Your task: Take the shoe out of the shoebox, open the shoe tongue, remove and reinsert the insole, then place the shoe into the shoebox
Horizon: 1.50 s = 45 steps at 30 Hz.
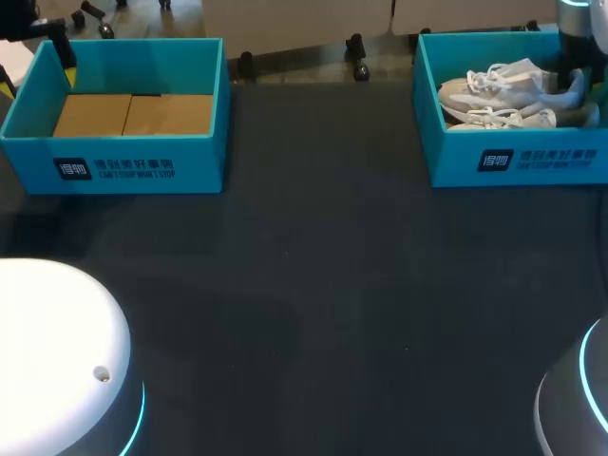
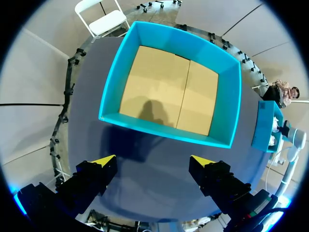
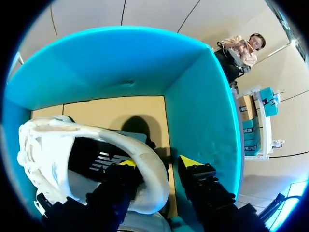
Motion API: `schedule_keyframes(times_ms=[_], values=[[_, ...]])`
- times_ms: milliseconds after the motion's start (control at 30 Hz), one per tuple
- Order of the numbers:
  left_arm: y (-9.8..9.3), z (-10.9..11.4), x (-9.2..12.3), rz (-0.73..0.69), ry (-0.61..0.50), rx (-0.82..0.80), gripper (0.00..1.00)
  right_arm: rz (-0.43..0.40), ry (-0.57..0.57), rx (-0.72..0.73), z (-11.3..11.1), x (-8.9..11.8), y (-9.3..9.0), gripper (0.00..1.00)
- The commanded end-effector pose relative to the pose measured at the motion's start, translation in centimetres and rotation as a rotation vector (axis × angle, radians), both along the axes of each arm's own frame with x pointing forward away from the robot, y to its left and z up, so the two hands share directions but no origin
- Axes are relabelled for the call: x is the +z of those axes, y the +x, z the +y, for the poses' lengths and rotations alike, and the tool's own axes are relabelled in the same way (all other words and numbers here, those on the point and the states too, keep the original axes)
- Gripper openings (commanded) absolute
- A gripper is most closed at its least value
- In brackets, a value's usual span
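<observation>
Two white laced shoes [image 1: 499, 87] lie in the blue shoebox [image 1: 513, 163] at the table's far right. My right arm [image 1: 581, 28] comes down into that box at the shoes' heel end. In the right wrist view my right gripper [image 3: 158, 163] straddles the heel collar of a white shoe [image 3: 58, 145]. One finger is inside the shoe opening, and the other stands outside with a small gap to the heel, so the gripper is open. My left gripper [image 2: 153, 160] hangs wide open and empty, high above the table beside the other blue box [image 2: 166, 133].
The second blue box [image 1: 123, 157] stands at the far left and holds only its brown cardboard floor [image 1: 133, 114]. The dark table [image 1: 313, 304] stretches between the two boxes and toward the front. The shoebox walls [image 3: 203, 116] stand close around my right gripper.
</observation>
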<state>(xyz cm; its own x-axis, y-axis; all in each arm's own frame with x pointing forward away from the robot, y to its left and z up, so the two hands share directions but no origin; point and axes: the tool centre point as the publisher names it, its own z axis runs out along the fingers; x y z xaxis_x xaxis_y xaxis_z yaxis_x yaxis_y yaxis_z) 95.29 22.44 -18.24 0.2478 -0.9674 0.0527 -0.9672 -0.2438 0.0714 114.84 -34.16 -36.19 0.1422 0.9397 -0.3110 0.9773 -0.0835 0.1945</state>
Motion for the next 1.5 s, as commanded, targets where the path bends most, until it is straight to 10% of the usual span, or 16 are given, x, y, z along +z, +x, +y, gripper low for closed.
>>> schedule_keyframes(times_ms=[33, 167, 1067, 1500], values=[[-0.1, 0.0, 0.1, -0.001, 0.001, 0.000, 1.00, -0.009, 0.003, 0.006, 0.3, 0.7, -0.4, 0.56], [-0.1, 0.0, 0.1, -0.001, 0.001, 0.000, 1.00, -0.024, 0.015, 0.011, 0.7, 1.7, -0.7, 1.00], [-0.1, 0.0, 0.1, -0.001, 0.001, 0.000, 1.00, 0.000, 0.213, 0.033, 8.5, 12.6, -6.4, 1.00], [-0.1, 0.0, 0.1, -0.001, 0.001, 0.000, 1.00, 0.030, 0.284, 0.052, 13.7, 13.1, -12.6, 1.00]])
